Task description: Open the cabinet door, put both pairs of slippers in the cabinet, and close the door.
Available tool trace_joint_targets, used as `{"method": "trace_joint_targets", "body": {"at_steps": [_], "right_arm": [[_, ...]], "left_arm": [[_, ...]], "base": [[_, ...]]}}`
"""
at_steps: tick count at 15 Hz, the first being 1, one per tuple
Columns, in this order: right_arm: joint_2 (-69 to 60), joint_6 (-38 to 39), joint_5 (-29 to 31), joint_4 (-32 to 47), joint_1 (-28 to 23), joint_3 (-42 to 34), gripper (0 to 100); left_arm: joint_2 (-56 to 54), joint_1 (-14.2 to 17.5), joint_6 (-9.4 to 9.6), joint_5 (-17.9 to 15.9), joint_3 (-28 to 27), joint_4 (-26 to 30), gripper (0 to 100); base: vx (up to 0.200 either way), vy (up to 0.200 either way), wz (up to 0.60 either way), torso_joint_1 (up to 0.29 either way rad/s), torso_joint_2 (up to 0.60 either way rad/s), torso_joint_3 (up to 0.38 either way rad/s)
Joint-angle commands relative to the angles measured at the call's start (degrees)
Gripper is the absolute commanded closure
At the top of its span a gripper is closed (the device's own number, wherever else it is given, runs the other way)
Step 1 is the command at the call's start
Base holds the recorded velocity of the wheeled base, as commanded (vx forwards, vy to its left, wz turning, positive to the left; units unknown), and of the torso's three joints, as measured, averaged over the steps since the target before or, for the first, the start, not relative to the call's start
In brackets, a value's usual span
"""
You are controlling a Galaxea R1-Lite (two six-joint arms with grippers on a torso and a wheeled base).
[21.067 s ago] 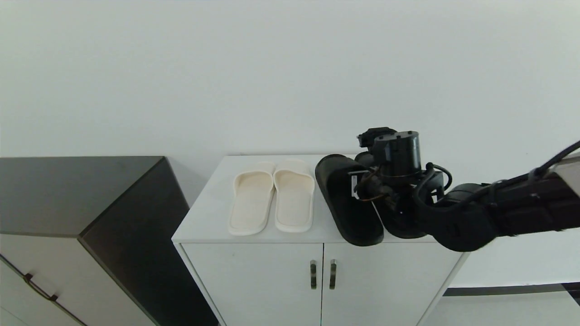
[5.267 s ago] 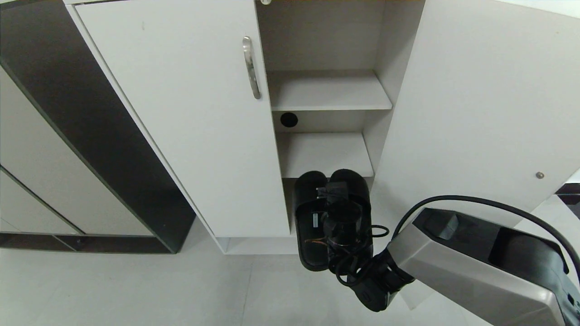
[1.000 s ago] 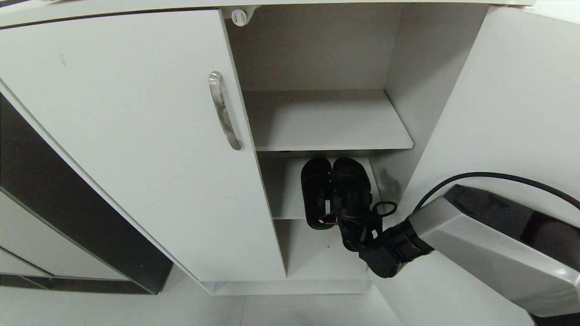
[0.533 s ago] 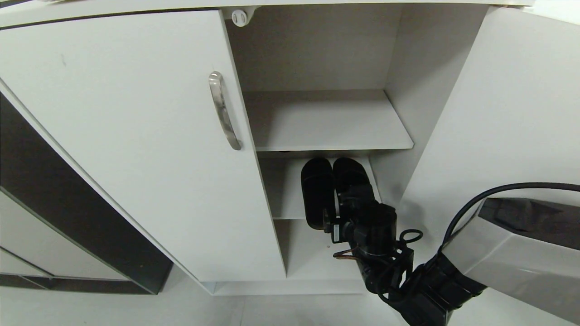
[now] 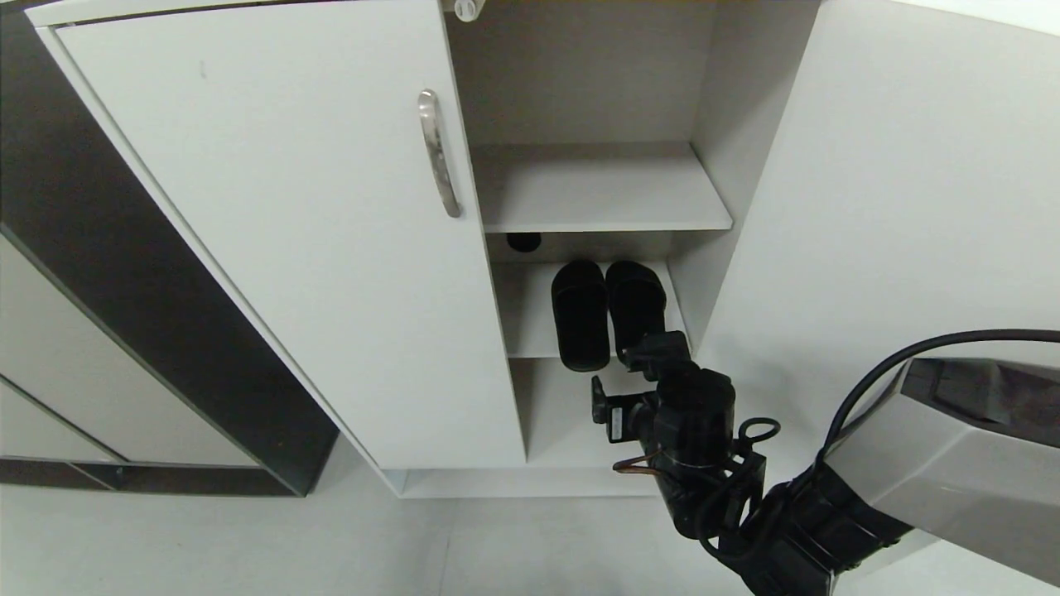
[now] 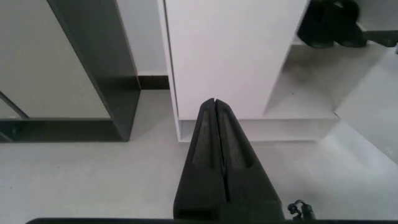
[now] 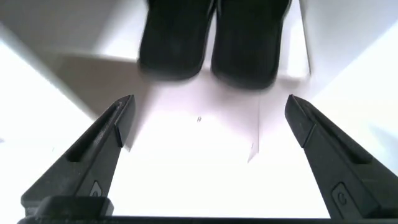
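Black slippers (image 5: 609,310) lie paired on the cabinet's (image 5: 273,207) middle shelf (image 5: 522,308), frame centre; right gripper (image 7: 208,134) just below, fingers apart; left gripper (image 6: 215,143) fingers together

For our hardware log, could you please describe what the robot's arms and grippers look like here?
The right arm has a silver-grey shell, a black cylindrical wrist, a looping black cable and a small white label. The right gripper has black tapered fingers; the left gripper is black with long flat fingers.
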State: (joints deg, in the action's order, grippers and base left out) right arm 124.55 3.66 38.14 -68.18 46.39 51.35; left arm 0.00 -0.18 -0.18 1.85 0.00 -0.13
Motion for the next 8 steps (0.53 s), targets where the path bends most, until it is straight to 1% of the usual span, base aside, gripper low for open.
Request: {"method": "trace_joint_targets", "body": {"at_steps": [1, 8], "right_arm": [[-0.2, 0.0, 0.0, 0.0, 0.0, 0.0, 0], [-0.8, 0.0, 0.0, 0.0, 0.0, -0.7, 0]], "left_arm": [[0.0, 0.0, 0.01, 0.0, 0.0, 0.0, 100], [0.0, 0.0, 0.01, 0.0, 0.0, 0.0, 100]], "base": [[0.000, 0.000, 0.00, 0.000, 0.00, 0.000], [0.000, 0.000, 0.00, 0.000, 0.00, 0.000]]}}
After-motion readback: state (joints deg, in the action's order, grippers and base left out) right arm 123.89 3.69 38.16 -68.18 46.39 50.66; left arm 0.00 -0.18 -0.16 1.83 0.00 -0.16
